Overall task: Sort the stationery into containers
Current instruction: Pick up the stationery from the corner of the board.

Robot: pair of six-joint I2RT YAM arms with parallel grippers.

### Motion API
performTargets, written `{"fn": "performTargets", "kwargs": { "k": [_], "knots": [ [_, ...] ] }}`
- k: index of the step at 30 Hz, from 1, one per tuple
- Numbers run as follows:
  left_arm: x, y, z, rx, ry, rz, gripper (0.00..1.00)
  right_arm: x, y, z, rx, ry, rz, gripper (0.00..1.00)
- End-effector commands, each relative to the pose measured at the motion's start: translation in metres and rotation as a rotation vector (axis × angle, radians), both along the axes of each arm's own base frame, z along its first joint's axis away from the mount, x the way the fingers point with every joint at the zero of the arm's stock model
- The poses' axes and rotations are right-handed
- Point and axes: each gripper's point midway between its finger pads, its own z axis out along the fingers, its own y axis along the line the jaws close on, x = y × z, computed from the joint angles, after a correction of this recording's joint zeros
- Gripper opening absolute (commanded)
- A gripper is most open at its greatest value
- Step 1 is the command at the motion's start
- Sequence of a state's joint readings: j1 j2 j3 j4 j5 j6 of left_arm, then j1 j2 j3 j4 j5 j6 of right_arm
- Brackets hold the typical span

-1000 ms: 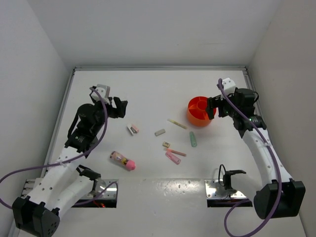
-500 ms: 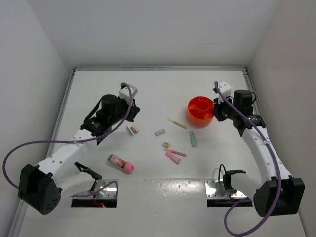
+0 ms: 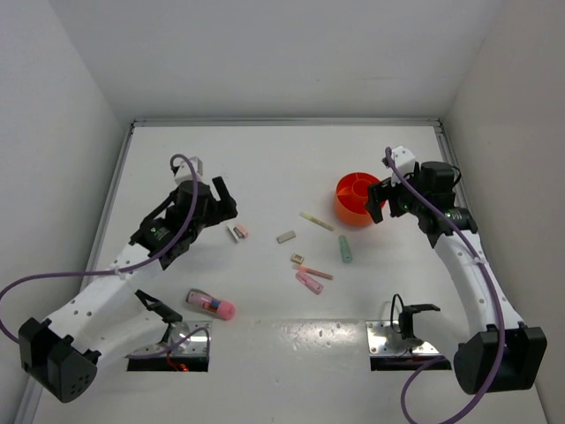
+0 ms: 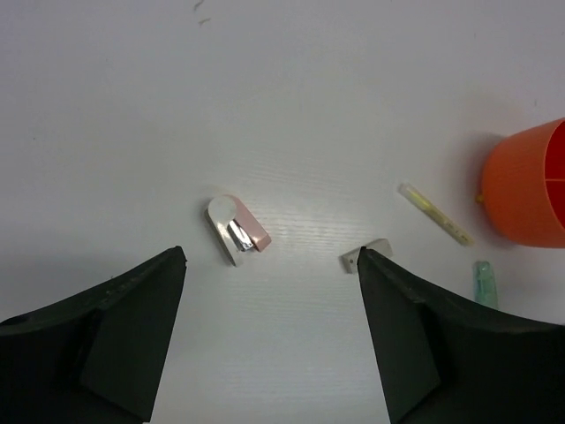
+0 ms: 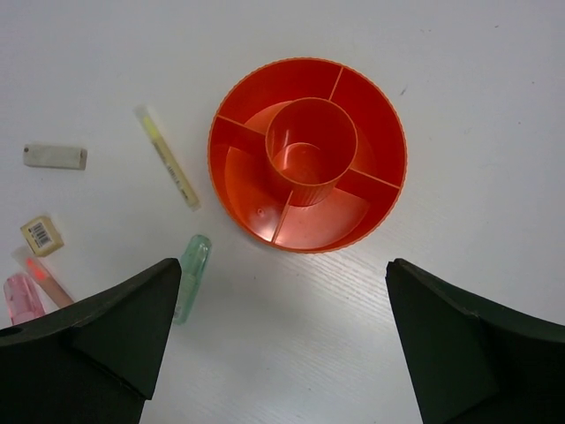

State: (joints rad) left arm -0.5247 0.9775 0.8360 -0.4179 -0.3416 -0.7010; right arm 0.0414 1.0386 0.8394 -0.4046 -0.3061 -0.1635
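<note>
The orange bowl with inner dividers stands at the right and holds nothing; it also shows in the right wrist view. My right gripper is open and empty just above its near side. My left gripper is open and empty, just short of the white-pink block. A grey block, a pale-yellow stick, a mint-green pen, a tan block and pink pens lie mid-table. A chunky pink tube lies near the left arm.
White walls enclose the table on three sides. Two metal base plates with cables sit at the near edge. The bowl's side shows at the right edge of the left wrist view.
My left arm swung right toward the white-pink block, then drew back a little. The chunky pink tube shifted left and nearer. My right gripper stayed by the bowl.
</note>
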Motion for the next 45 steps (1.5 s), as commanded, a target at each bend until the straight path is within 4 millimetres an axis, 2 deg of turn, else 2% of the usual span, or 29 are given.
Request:
{"fn": "performTargets", "kwargs": {
  "k": [1,3,4,6,7,9,12,16,19,21,22,23,25,26,27,28,29,30,32,33,35,36,37,39,41,42,44,45],
  "knots": [
    [-0.006,0.011,0.011,-0.037,-0.015,0.09,0.85,0.006,0.001,0.025,0.014,-0.078,0.002,1.0],
    [-0.007,0.015,0.012,0.002,-0.015,0.084,0.87,0.005,0.005,0.026,0.021,-0.082,0.03,0.95],
    [-0.006,0.018,0.018,0.002,-0.031,0.088,0.87,0.002,0.008,0.025,0.031,-0.071,0.047,0.85],
    [-0.007,0.022,0.016,0.025,-0.021,0.079,0.87,-0.007,0.021,0.023,0.05,-0.058,0.138,0.73],
    [-0.007,0.026,0.02,0.017,-0.034,0.091,0.87,-0.01,0.025,0.018,0.059,-0.037,0.171,0.6],
    [-0.009,0.03,0.027,0.018,-0.055,0.086,0.87,-0.019,0.038,0.015,0.089,-0.009,0.258,0.54],
    [-0.011,0.036,0.036,0.013,-0.088,0.1,0.87,-0.028,0.052,0.009,0.116,0.024,0.338,0.57],
    [-0.013,0.041,0.041,0.017,-0.104,0.1,0.87,-0.033,0.057,0.006,0.121,0.034,0.386,0.65],
    [-0.014,0.046,0.035,0.044,-0.089,0.101,0.87,-0.04,0.062,0.009,0.136,0.026,0.438,0.69],
    [-0.013,0.047,0.035,0.04,-0.087,0.102,0.87,-0.057,0.077,0.013,0.181,0.031,0.538,0.71],
    [-0.014,0.048,0.037,0.058,-0.096,0.091,0.87,-0.065,0.086,0.012,0.199,0.024,0.601,0.71],
    [-0.016,0.053,0.042,0.069,-0.108,0.102,0.87,-0.082,0.105,0.019,0.246,-0.01,0.736,0.71],
    [-0.017,0.064,0.051,0.089,-0.133,0.144,0.87,-0.095,0.122,0.011,0.273,-0.028,0.827,0.72],
    [-0.019,0.074,0.063,0.104,-0.172,0.184,0.87,-0.107,0.139,0.006,0.264,-0.023,0.891,0.72],
    [-0.021,0.083,0.065,0.113,-0.178,0.216,0.87,-0.109,0.147,-0.005,0.259,0.003,0.906,0.69],
    [-0.023,0.088,0.069,0.115,-0.194,0.238,0.87,-0.105,0.157,-0.007,0.24,-0.017,0.923,0.69],
    [-0.026,0.092,0.074,0.114,-0.212,0.258,0.87,-0.108,0.173,-0.022,0.201,0.03,0.95,0.69],
    [-0.03,0.1,0.078,0.119,-0.232,0.291,0.87,-0.106,0.181,-0.027,0.179,0.036,0.966,0.68],
    [-0.033,0.106,0.076,0.121,-0.247,0.315,0.87,-0.097,0.2,-0.033,0.121,0.03,0.973,0.68],
    [-0.033,0.107,0.072,0.123,-0.251,0.324,0.87,-0.107,0.219,-0.049,0.097,0.075,1.028,0.69],
    [-0.034,0.11,0.071,0.106,-0.27,0.344,0.87,-0.101,0.242,-0.052,0.054,0.041,1.034,0.7],
    [-0.036,0.113,0.07,0.109,-0.274,0.355,0.87,-0.112,0.258,-0.065,0.036,0.071,1.074,0.71],
    [-0.035,0.112,0.067,0.109,-0.274,0.355,0.87,-0.107,0.271,-0.064,0.026,0.029,1.066,0.72],
    [-0.035,0.117,0.067,0.115,-0.275,0.376,0.87,-0.114,0.295,-0.072,0.005,0.011,1.067,0.72],
    [-0.038,0.123,0.072,0.108,-0.295,0.4,0.87,-0.115,0.315,-0.084,0.001,0.004,1.05,0.72],
    [-0.04,0.126,0.075,0.1,-0.306,0.422,0.87,-0.126,0.324,-0.089,0.01,0.021,1.062,0.72],
    [-0.043,0.132,0.079,0.096,-0.323,0.448,0.87,-0.131,0.34,-0.095,0.018,0.024,1.062,0.72],
    [-0.047,0.135,0.084,0.077,-0.342,0.462,0.87,-0.143,0.344,-0.102,0.022,0.06,1.074,0.73]
  ]
}}
